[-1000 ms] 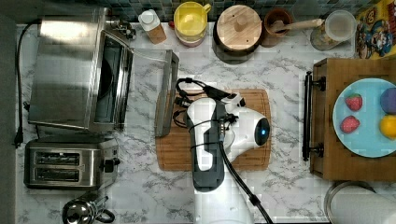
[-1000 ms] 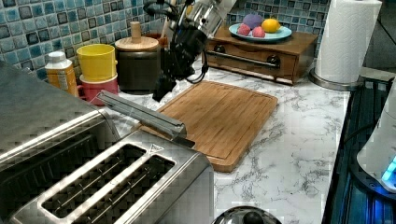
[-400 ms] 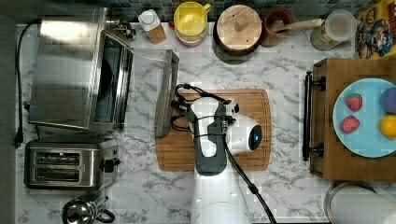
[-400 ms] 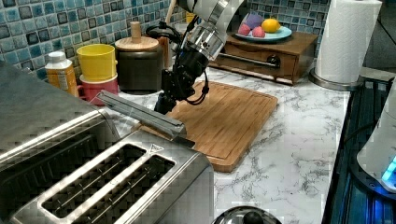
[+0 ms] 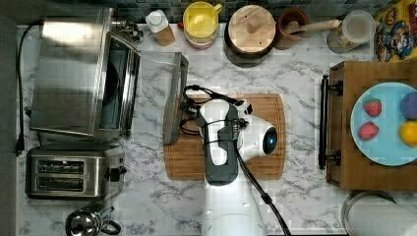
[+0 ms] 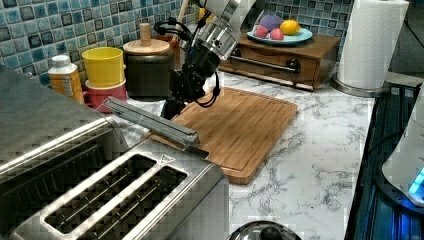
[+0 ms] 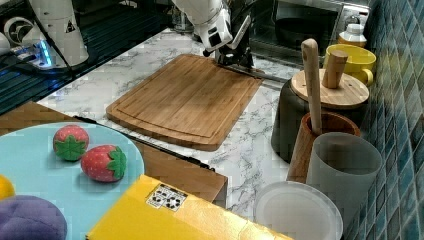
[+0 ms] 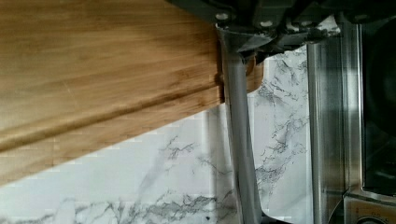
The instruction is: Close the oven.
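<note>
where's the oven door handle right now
The oven stands at the top view's left with its door down. The bar handle lies over the cutting board's left edge, with the gripper right beside it.

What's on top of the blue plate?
The blue plate holds two strawberries, a purple round thing and a yellow fruit. Its far edge runs out of the picture.

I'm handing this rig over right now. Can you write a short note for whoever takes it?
Gripper: low at the door handle, by the cutting board's edge; finger state unclear.
Oven: on the top view's left, door dropped open, flat over the counter.
Done: arm brought to the handle.
Left: lift the door up until it shuts.
</note>
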Tool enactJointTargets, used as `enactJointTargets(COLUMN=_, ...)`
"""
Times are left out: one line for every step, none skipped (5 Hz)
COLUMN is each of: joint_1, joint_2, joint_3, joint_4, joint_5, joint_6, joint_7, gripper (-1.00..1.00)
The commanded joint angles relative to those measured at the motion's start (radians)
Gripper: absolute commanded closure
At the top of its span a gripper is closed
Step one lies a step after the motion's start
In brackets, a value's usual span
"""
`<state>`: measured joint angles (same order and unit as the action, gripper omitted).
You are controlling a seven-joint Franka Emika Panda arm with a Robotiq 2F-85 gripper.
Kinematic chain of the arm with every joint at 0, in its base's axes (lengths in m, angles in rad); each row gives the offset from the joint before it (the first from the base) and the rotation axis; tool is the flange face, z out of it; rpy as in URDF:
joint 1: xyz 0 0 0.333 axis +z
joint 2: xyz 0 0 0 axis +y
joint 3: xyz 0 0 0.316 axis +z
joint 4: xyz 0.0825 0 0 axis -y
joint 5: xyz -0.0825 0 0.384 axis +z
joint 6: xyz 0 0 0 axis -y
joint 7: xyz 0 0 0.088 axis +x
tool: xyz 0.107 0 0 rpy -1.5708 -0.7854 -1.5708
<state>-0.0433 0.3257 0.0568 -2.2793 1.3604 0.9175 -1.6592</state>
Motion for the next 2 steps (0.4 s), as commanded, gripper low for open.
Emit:
enactJointTargets(joint_1=0.022, joint_2=0.006, joint_3=0.053, joint_4=0.181, joint_5=0.047, joint_6=-0.058, joint_7=-0.017, gripper=1.0)
enactJointTargets(joint_1=0.03, joint_2=0.043, joint_3=0.042, joint_4=0.211, joint_5=-0.024, joint_6=-0.083, joint_7=0.045, gripper=1.0)
